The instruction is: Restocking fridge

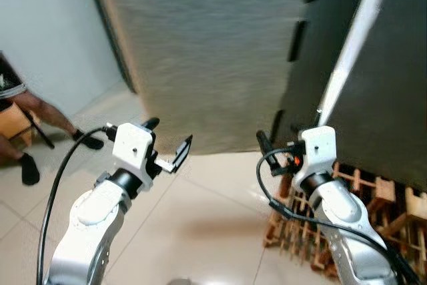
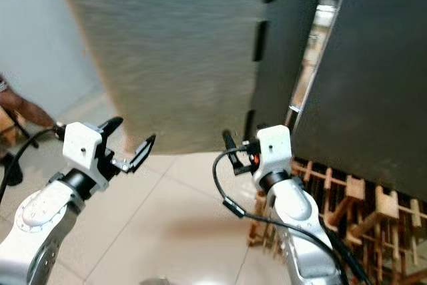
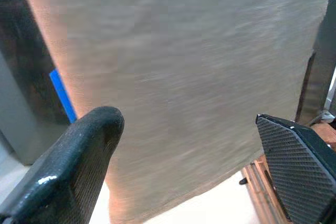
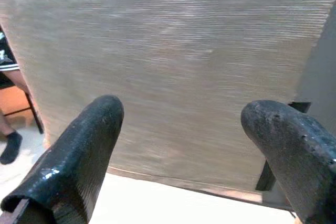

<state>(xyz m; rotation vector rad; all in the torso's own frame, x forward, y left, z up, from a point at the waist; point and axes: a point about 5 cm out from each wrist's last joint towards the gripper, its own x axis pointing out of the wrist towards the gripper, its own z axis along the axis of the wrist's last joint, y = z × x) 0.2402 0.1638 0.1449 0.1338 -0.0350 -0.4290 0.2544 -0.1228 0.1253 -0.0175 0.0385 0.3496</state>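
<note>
The robot stood close before the fridge (image 1: 213,51), whose brushed grey door (image 2: 173,51) looked shut, with a bright gap (image 1: 353,38) showing between that door and the dark panel (image 2: 373,91) on its right. Both arms were raised and empty: the left gripper (image 1: 168,142) had its fingers spread apart and pointed at the door's face, and the right gripper (image 4: 184,150) also had its fingers wide apart, holding nothing. Just beside the right arm sat a wooden rack (image 1: 360,198) on the tiled floor (image 1: 200,218). A person's legs (image 1: 40,125) showed off to the left. The risk, as I judged it, was the right elbow or cable catching that rack, or the door knocking a gripper if it swung open.
</note>
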